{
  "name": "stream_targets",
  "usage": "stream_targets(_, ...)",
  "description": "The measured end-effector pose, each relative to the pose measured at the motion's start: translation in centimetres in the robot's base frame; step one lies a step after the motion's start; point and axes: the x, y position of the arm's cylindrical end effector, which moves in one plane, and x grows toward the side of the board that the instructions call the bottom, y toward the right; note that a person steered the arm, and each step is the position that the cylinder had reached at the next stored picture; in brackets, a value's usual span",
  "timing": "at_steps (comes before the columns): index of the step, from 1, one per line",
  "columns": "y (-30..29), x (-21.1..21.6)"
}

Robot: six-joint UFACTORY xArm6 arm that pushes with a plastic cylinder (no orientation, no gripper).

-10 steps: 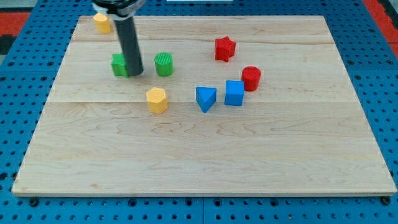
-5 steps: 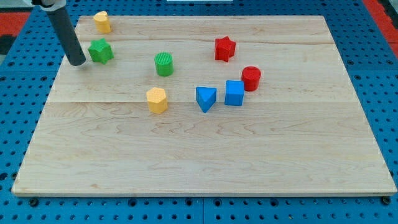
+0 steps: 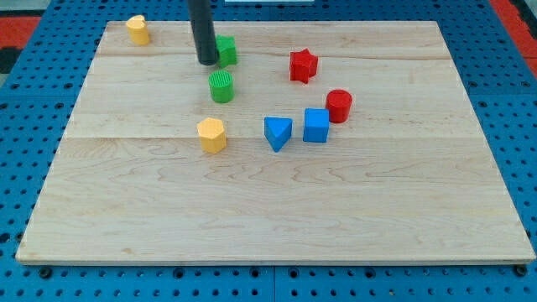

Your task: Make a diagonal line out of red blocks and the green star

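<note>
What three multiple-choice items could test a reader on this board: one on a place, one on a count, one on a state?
1. Where is my tip?
A. at the left side of the green star
B. beside the blue cube
C. by the view's bottom edge

2. How many red blocks are there?
A. one
B. two
C. three

3. How do the red cylinder and the blue cube stand?
A. stacked
B. side by side
C. at opposite board edges

Answers: 1 A, the rod ends against the star's left side. 2 B, only the red star and the red cylinder. 3 B, they sit next to each other.
</note>
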Motion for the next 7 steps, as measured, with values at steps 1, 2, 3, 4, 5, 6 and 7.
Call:
stream_targets(1,2.8,-2.3)
stream_targets(2,3.7,-2.9)
stream_targets(3,3.7,-3.3)
stream_targets(4,3.7,-3.3)
stream_targets(5,3.7,-2.9)
stream_targets(6,3.7,-0.2)
stream_targets(7,5.5,1.2)
